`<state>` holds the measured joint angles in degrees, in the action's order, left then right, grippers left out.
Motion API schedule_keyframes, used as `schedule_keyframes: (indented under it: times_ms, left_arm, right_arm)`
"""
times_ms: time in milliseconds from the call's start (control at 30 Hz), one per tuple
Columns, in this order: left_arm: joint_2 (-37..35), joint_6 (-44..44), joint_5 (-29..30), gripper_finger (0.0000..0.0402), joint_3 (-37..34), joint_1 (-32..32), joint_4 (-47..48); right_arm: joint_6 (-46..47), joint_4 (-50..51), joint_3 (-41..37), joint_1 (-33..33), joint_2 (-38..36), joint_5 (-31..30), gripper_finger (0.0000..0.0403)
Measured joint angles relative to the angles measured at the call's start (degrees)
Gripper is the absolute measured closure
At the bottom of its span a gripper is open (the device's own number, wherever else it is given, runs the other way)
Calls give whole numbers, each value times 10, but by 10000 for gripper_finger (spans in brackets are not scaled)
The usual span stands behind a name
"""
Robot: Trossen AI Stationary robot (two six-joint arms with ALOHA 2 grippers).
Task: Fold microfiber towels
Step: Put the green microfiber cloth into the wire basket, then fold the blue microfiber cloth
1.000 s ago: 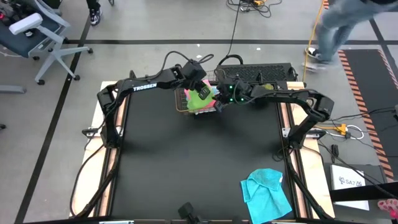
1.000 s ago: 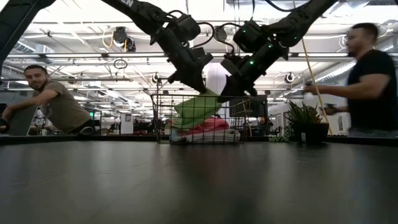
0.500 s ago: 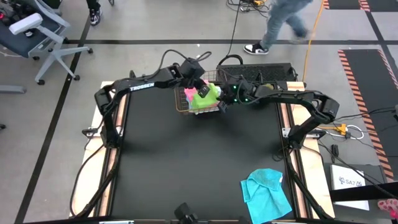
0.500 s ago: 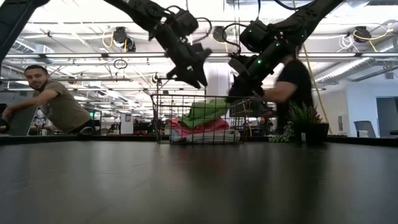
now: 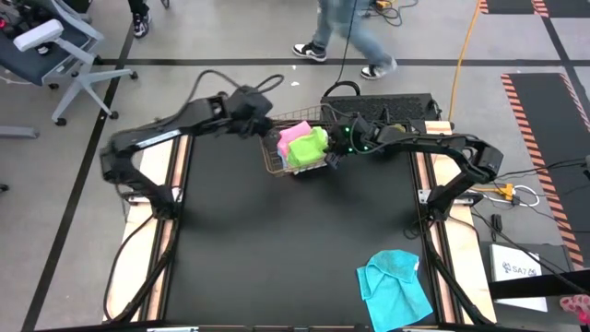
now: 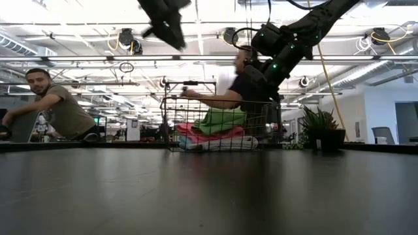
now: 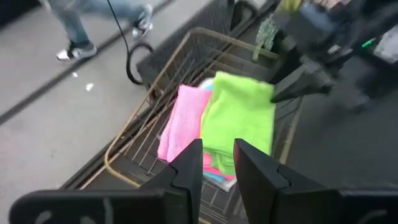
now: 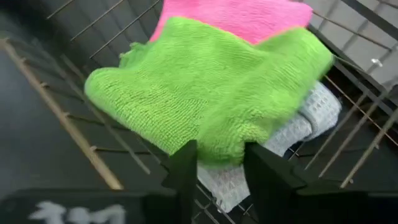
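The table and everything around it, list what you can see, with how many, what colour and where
Lime green towel: one, top of the stack in the basket.
Pink towel: one, in the basket under the green one.
White-grey towel: one, lower in the stack.
Cyan towel: one, crumpled on the table's near right.
Wire basket: one, copper, far middle of the table.
Plant: one, green, beyond the table.
People: one seated behind, one passing behind the basket.
Left gripper: open, drawn back from the basket.
Right gripper: open, just above the green towel.
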<state>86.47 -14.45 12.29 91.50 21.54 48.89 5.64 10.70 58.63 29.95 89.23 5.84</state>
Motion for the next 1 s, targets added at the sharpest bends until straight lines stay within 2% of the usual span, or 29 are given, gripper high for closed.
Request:
schedule_keyframes:
  times_ms: [167,333,467,600,767,900,1000]
  left_arm:
    - [-57,-37,43,311,0,-48,35]
    - [-88,-71,47,311,0,-86,58]
    - [-88,-102,67,312,0,-116,92]
    - [-70,-163,134,311,-8,-158,160]
    - [-71,-283,149,311,-99,-206,179]
    - [-67,-387,119,311,-186,-239,174]
    - [-70,-437,96,311,-246,-258,122]
  right_arm:
    - [-65,87,66,-14,-20,-3,253]
    - [-104,181,142,-35,-49,-57,255]
    - [-109,189,181,-47,-64,-73,259]
    - [-141,191,197,-53,-54,-71,259]
    - [-143,198,198,-39,-11,-9,259]
    - [-143,209,209,-21,38,17,259]
    - [-136,264,232,-20,67,16,259]
